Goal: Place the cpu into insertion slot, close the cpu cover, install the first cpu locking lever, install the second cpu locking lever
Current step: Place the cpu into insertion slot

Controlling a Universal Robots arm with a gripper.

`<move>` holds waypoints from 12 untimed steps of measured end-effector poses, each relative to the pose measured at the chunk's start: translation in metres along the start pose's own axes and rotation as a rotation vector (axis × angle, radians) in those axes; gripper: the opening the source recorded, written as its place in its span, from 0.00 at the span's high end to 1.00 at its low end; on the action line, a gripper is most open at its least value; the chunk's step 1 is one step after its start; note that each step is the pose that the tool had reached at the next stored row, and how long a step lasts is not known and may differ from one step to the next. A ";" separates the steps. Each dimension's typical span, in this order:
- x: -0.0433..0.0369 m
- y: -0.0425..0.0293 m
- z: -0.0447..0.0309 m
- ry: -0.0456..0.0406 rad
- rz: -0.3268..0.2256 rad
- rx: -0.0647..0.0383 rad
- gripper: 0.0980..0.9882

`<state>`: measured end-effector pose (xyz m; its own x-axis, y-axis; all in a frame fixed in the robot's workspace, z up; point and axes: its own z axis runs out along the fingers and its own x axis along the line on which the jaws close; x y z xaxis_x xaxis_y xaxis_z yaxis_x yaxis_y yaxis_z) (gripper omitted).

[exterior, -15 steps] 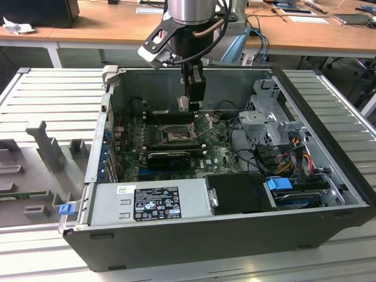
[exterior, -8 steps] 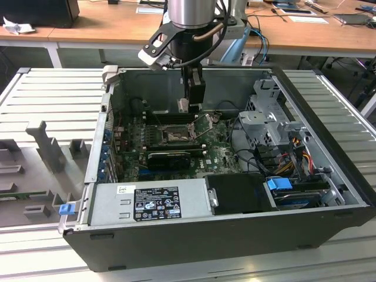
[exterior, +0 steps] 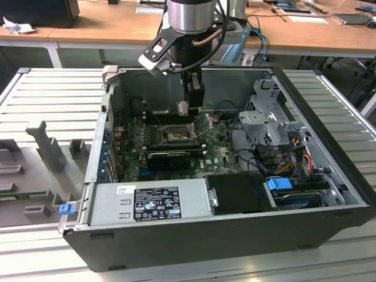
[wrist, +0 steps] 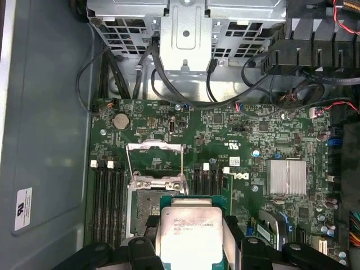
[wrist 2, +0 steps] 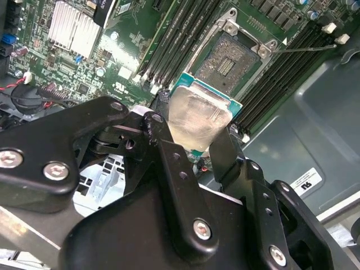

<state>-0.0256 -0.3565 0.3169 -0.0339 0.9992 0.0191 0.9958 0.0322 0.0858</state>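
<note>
Cpu (wrist 2: 198, 119) (wrist: 188, 235) (exterior: 183, 108) is seen clamped between the two black fingers (wrist 2: 166, 147) of the claw (wrist 2: 194, 134) (wrist: 190, 243) (exterior: 189, 104), gripped at two opposite edges, its grey metal top shown in both wrist views. The cpu is held in the air above the green motherboard (wrist: 247, 140), apart from the insertion slot (wrist 2: 229, 59) (wrist: 145, 203) (exterior: 174, 136). In the exterior view it is placed at about twelve o'clock of that slot. The slot lies uncovered, its dark contact field exposed inside the metal rim. The cpu cover (wrist: 156, 159) (exterior: 203, 124) is seen swung up off the slot, at about two o'clock of it in the exterior view. Long black memory slots (wrist 2: 179, 35) are seen on both sides of the slot. A finned silver heat sink (wrist: 287, 177) is mounted farther off on the board. In the exterior view, a grey power supply (exterior: 150, 202) is found at six o'clock of the slot and a metal drive cage (exterior: 267, 114) at three o'clock. The open computer case (exterior: 194, 247) is laid on a ribbed grey counter (exterior: 53, 94).
</note>
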 end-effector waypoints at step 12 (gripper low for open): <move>-0.0002 -0.0007 0.0080 0.0000 0.000 0.000 0.52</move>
<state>-0.0256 -0.3565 0.3088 -0.0339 0.9992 0.0191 0.9958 0.0321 0.0859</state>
